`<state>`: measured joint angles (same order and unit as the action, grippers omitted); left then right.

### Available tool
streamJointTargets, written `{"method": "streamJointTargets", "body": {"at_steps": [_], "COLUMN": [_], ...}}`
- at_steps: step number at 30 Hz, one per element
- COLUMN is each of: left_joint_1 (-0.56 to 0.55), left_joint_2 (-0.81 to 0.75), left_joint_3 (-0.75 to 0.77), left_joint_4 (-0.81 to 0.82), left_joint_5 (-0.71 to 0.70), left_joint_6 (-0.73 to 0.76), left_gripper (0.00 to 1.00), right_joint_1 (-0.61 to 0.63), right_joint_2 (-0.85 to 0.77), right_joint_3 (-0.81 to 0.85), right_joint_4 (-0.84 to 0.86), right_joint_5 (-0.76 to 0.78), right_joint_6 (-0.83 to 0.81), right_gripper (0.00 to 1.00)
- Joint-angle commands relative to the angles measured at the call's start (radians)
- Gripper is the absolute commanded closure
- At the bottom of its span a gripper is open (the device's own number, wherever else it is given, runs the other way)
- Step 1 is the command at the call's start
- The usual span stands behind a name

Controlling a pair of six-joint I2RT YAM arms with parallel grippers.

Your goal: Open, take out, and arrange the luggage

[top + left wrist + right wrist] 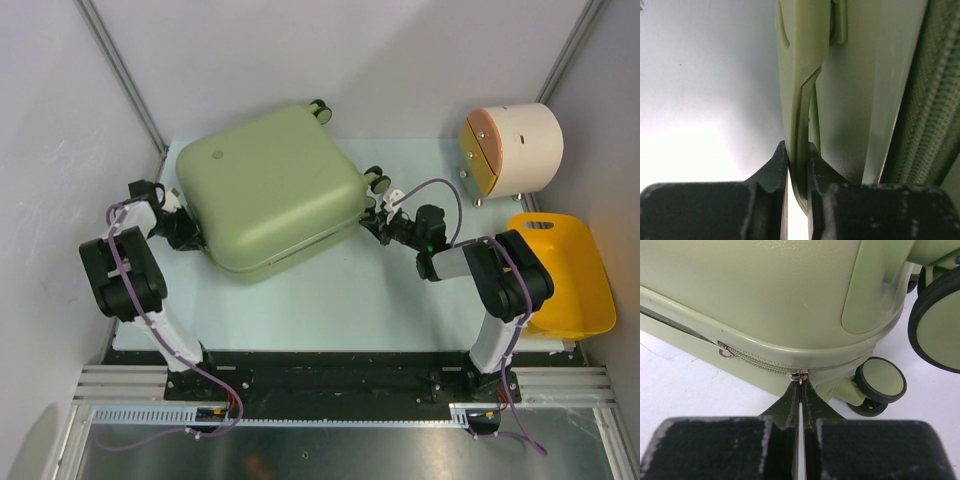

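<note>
The pale sage-green hard-shell suitcase (270,190) lies flat and closed on the table, wheels toward the far right. My left gripper (190,232) is at its left side, shut on the suitcase's green side handle (801,150). My right gripper (372,222) is at its right side near a wheel (378,181), shut on the metal zipper pull (799,376) of the closed zipper. A second small metal pull (726,352) hangs farther left on the zipper line. Two wheels (880,381) show in the right wrist view.
A cream cylindrical drum (515,148) lies on its side at the far right. A yellow plastic basket (565,272) sits at the right edge of the table. White walls close in the pale table (330,310) at back and sides.
</note>
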<state>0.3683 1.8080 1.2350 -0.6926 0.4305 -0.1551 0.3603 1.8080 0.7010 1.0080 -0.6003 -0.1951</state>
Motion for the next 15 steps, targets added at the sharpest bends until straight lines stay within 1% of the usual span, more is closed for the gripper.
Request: {"method": "streamJointTargets", "body": {"at_steps": [1,4,5,7,8,10,12,15], "left_joint_1": [0.043,0.055,0.058,0.060,0.061,0.066,0.072,0.072], "left_joint_2": [0.033,0.045,0.048,0.072,0.085,0.112,0.154,0.200], "left_joint_3": [0.058,0.095,0.115,0.138,0.162,0.187,0.224,0.270], "left_joint_4": [0.044,0.042,0.042,0.041,0.039,0.039,0.028,0.019], "left_joint_5": [-0.038,-0.038,-0.041,-0.044,-0.050,-0.044,-0.026,-0.019], "left_joint_6": [0.143,0.143,0.149,0.152,0.181,0.178,0.178,0.186], "left_gripper": [1.00,1.00,1.00,1.00,1.00,1.00,1.00,1.00], "right_joint_1": [0.025,0.046,0.070,0.104,0.120,0.170,0.177,0.146], "right_joint_2": [0.005,-0.010,-0.018,-0.051,-0.062,-0.102,-0.117,-0.121], "right_joint_3": [0.032,0.032,0.026,0.009,-0.001,-0.027,-0.034,-0.034], "right_joint_4": [0.001,-0.051,-0.065,-0.082,-0.082,-0.100,-0.135,-0.137], "right_joint_5": [0.007,0.037,0.046,0.108,0.129,0.226,0.272,0.284], "right_joint_6": [-0.032,-0.038,-0.037,-0.020,-0.012,0.000,0.009,-0.053], "right_gripper": [1.00,1.00,1.00,1.00,1.00,1.00,1.00,1.00]}}
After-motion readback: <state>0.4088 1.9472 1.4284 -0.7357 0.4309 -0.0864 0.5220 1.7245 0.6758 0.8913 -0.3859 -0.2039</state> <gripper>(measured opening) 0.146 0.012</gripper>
